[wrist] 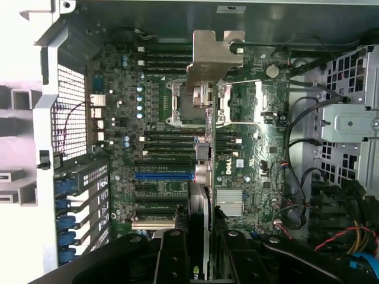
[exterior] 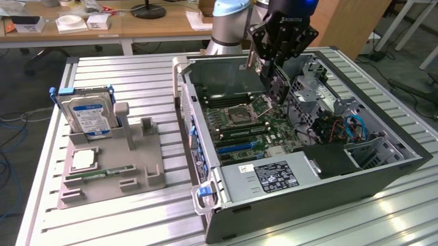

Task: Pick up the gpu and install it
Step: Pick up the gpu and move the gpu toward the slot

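Gpu [wrist: 204,195] clamped edge-on in the claw [wrist: 204,257], hanging over the motherboard [wrist: 118,148].
One tabletop [exterior: 116,72] carries one open computer case [exterior: 383,174] and, beside it, one grey holder [exterior: 137,159] with one blue-labelled hard drive [exterior: 89,115]; "ROBOTIQ" marks the claw, "DELL" the motherboard.

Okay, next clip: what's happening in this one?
The tool grips the gpu on edge above the motherboard inside the open PC case. The card does not look seated in a slot yet. The hard drive and RAM stick sit in the grey holder at the exterior view's left.
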### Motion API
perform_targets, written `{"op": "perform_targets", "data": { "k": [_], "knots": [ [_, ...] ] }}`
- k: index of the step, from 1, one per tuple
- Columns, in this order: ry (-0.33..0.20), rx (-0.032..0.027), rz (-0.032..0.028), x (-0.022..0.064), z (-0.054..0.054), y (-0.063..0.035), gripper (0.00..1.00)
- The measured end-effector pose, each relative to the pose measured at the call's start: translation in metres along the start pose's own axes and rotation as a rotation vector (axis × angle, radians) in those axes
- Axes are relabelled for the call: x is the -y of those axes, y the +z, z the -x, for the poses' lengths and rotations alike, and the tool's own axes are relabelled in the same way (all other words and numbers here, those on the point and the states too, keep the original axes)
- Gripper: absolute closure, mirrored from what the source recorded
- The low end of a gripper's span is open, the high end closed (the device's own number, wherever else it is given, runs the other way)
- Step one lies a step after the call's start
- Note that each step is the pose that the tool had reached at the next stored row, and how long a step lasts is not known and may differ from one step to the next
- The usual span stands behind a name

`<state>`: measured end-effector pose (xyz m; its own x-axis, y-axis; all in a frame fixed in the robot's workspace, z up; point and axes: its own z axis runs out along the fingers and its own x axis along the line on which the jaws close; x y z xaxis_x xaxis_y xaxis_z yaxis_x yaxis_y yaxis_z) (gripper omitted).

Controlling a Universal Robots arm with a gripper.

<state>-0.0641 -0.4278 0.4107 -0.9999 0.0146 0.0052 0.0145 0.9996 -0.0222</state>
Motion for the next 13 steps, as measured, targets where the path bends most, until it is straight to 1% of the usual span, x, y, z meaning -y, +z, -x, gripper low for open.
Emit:
{"op": "perform_targets", "data": {
  "k": [13],
  "knots": [
    [0.000,0.0000,0.0000,-0.0002,0.014,0.0004,0.74]
  ]
}}
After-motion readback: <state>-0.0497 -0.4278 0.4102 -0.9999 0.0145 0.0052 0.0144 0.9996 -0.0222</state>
